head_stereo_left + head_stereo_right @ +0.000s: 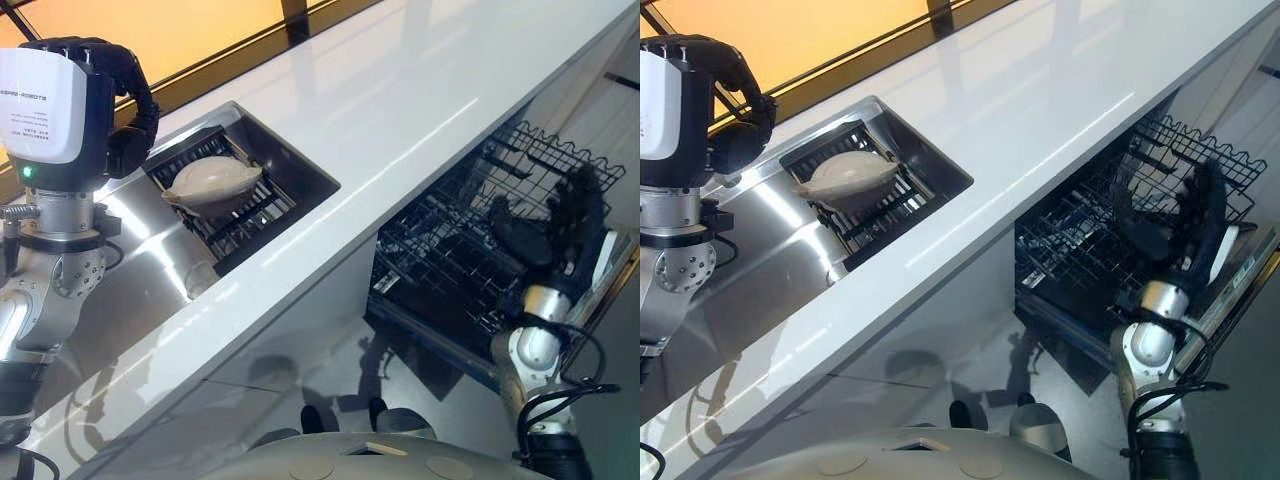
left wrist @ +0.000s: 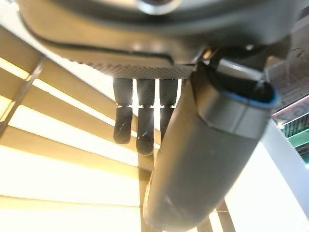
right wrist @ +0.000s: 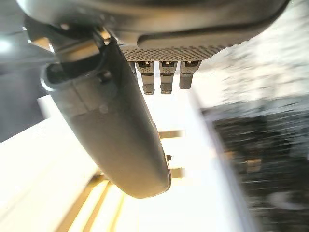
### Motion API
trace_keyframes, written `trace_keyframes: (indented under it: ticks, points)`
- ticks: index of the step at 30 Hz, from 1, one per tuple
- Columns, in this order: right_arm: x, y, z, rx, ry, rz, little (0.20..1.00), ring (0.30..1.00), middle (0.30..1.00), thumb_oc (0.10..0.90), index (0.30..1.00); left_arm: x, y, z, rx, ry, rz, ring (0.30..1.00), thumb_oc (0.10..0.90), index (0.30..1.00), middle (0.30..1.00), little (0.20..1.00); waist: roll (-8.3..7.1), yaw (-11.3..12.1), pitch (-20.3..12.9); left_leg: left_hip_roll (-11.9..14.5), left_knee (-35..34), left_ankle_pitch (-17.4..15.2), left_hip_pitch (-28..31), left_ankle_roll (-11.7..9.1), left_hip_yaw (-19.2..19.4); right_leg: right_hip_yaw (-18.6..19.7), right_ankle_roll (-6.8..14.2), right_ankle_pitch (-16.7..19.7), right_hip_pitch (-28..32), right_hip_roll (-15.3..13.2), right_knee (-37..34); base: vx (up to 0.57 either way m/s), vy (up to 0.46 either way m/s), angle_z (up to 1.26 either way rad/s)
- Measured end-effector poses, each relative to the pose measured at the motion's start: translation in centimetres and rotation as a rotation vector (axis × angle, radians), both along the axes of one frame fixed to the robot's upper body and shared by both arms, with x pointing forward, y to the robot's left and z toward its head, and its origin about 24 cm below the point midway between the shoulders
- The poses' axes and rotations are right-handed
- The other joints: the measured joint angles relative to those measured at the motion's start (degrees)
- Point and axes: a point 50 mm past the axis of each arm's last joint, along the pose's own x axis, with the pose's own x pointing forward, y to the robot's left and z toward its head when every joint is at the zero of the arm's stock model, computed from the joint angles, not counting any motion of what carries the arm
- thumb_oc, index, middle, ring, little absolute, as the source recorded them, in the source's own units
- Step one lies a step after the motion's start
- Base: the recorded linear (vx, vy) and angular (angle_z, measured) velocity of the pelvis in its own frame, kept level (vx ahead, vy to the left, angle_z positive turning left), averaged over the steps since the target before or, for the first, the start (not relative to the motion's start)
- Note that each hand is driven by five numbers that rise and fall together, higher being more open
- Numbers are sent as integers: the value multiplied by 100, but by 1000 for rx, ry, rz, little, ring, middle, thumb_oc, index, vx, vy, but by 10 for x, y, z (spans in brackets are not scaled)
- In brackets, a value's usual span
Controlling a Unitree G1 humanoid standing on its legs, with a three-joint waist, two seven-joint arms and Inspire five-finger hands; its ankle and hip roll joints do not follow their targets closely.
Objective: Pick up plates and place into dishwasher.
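1. Partly hidden: the left hand [image 1: 110, 95] sits raised at the upper left over the sink [image 1: 150, 255], its fingers [image 2: 137, 130] only loosely bent in the wrist view, holding nothing.
2. The right hand [image 1: 565, 225] is blurred over the dishwasher rack [image 1: 470, 250]; fingers spread, nothing in it as far as visible.
3. In the right wrist view the rack is a dark smear, and the fingers [image 3: 166, 77] are cut short by the hand's bulk.
4. The sink, set in the white surface [image 1: 400, 100], holds a black wire drying rack [image 1: 250, 215].
5. One pale plate [image 1: 212, 180] lies tilted on that drying rack, well apart from both hands.
6. The dishwasher rack is pulled out below the surface edge; contents hard to make out.
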Motion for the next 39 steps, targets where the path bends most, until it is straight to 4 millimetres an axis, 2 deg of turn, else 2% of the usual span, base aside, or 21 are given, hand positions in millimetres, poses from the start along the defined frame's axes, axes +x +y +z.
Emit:
trace_keyframes:
  ticks: [4, 7, 9, 10, 11, 12, 13, 14, 19, 23, 25, 28, 30, 32, 35, 39]
  points:
    - [16, 16, 43, -231, -39, 314, 900, 900, 900, 800, 900, 5, -7, 8, 11, -2, -31, 300, 100, 300, 300, 200, -31, 118, -17, 0, 1, 5, -3, 3, -14, -12, -9, 7, 0, 16, 1, -18, -51, 1]
    - [26, 35, 55, -381, 27, 517, 900, 900, 900, 800, 900, 8, -16, 15, 18, -11, -91, 305, 105, 305, 305, 205, -99, 221, -53, -5, 2, 5, -21, 2, -63, -63, -17, 12, 16, 18, -7, 7, -55, 7]
    - [32, 44, 54, -407, 77, 579, 900, 900, 900, 800, 900, 12, -25, 17, 20, -6, -136, 401, 218, 401, 401, 318, -161, 333, -59, -6, 2, 5, -25, 2, -87, -93, -17, 12, 29, 14, -19, 18, -31, 7]
    - [34, 46, 53, -406, 91, 592, 900, 900, 900, 800, 900, 13, -27, 17, 21, -1, -147, 425, 245, 425, 425, 345, -179, 359, -61, -5, 2, 5, -29, 2, -98, -109, -17, 12, 32, 10, -24, 15, -21, 12]
    - [36, 48, 50, -404, 125, 616, 900, 900, 900, 800, 900, 15, -31, 16, 24, 20, -170, 568, 413, 568, 568, 513, -209, 399, -61, -7, 2, 5, -30, 3, -150, -168, -17, 12, 56, -3, -33, 9, -13, 14]
    - [36, 49, 48, -400, 137, 622, 900, 900, 900, 800, 900, 16, -33, 15, 21, 32, -176, 596, 446, 596, 596, 546, -221, 414, -62, -12, 2, 5, -30, 3, -163, -187, -16, 11, 66, -9, -43, 12, -17, 16]
    - [37, 50, 46, -396, 162, 630, 900, 900, 900, 800, 900, 17, -34, 13, 3, 61, -186, 829, 718, 829, 829, 818, -248, 441, -61, -24, 2, 5, -29, 3, -181, -202, -16, 11, 89, -24, -74, 10, -11, 9]
    - [38, 50, 43, -387, 178, 632, 900, 900, 900, 800, 900, 18, -34, 12, -6, 89, -194, 900, 800, 900, 900, 900, -286, 469, -56, -29, 2, 5, -30, 3, -197, -208, -16, 11, 101, -29, -97, 12, -15, 7]
    - [42, 51, 31, -340, 232, 641, 900, 900, 900, 800, 900, 25, -40, -2, -51, 254, -224, 900, 800, 900, 900, 900, -438, 501, -50, -26, 2, 5, -31, 3, -225, -223, -16, 11, 122, -27, -116, 5, -5, 3]
    - [43, 49, 11, -252, 292, 597, 900, 900, 900, 800, 900, 28, -40, -19, -44, 407, -224, 900, 800, 900, 900, 900, -462, 458, -47, -28, 2, 5, -31, 3, -217, -228, -16, 11, 120, -30, -122, 0, 0, 0]
    - [41, 44, -5, -195, 325, 506, 900, 900, 900, 800, 900, 28, -37, -26, -60, 463, -215, 900, 800, 900, 900, 900, -461, 441, -47, -24, 1, 5, -31, 2, -215, -222, -16, 11, 109, -29, -126, 0, 0, 0]
    - [30, 26, -29, -126, 344, 239, 900, 900, 900, 800, 900, 25, -30, -39, -94, 532, -188, 900, 800, 900, 900, 900, -444, 412, -40, -24, 1, 0, -31, 1, -184, -198, -15, 11, 95, -28, -135, 6, 26, -4]
    - [20, 15, -27, -123, 277, 88, 900, 900, 900, 800, 900, 20, -21, -46, -116, 562, -150, 900, 800, 900, 900, 900, -425, 352, -29, -25, 1, -10, -30, 5, -120, -172, -15, 11, 82, -27, -134, 4, 44, -7]
    - [8, -5, -23, -89, 190, -86, 900, 900, 900, 800, 900, 18, -12, -51, -153, 585, -109, 900, 800, 900, 900, 900, -404, 316, -17, -23, 1, -19, -25, 10, -62, -126, -14, 11, 66, -28, -123, 3, 47, -11]
    - [-3, -26, -15, -10, 51, -293, 900, 900, 900, 800, 900, 21, 1, -56, -206, 615, -52, 900, 800, 900, 900, 900, -351, 218, -17, -12, 1, -31, -8, 6, 51, -10, 12, 28, 29, -16, -108, 2, 41, -19]
    - [-10, -38, -18, 68, 10, -388, 900, 900, 900, 800, 900, 25, 15, -66, -280, 679, 22, 900, 800, 900, 900, 900, -259, -38, -44, -7, 0, -51, 8, 18, 116, 115, 22, 50, -10, -1, -97, 3, 26, -18]
